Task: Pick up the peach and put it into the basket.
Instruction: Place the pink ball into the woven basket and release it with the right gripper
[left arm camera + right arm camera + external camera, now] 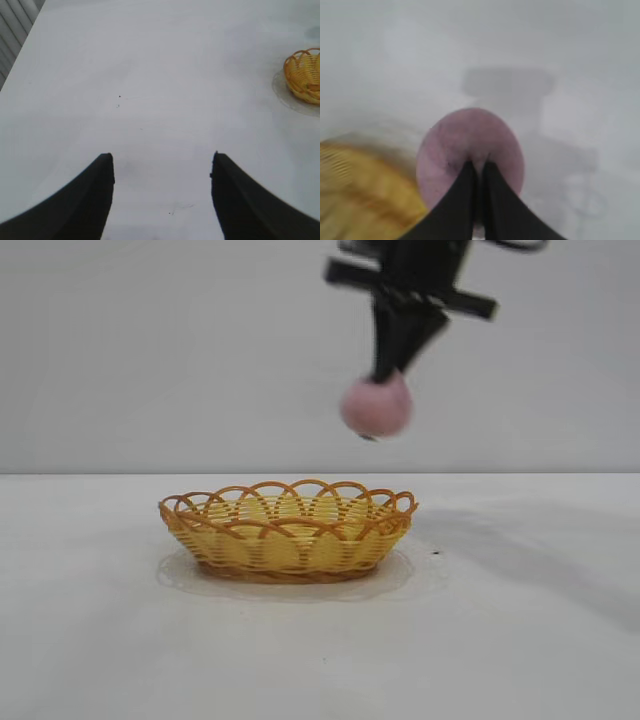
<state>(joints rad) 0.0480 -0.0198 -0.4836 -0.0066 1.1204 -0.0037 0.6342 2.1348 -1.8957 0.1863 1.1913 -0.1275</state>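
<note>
Though airborne, peach beneath right gripper.

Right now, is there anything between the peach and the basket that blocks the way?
Nothing visible does. The right tool holds the peach in the air, above the basket's right end. Only open air lies between them, and the basket looks empty.

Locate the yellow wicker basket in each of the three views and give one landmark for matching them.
Exterior view: the shallow yellow wicker basket with orange-brown looped rim sits at centre on the white table, below and left of the pink peach.
Left wrist view: cut off at the right edge.
Right wrist view: a yellow blur at lower left, beside the peach.
Shared landmark: the white table.
</note>
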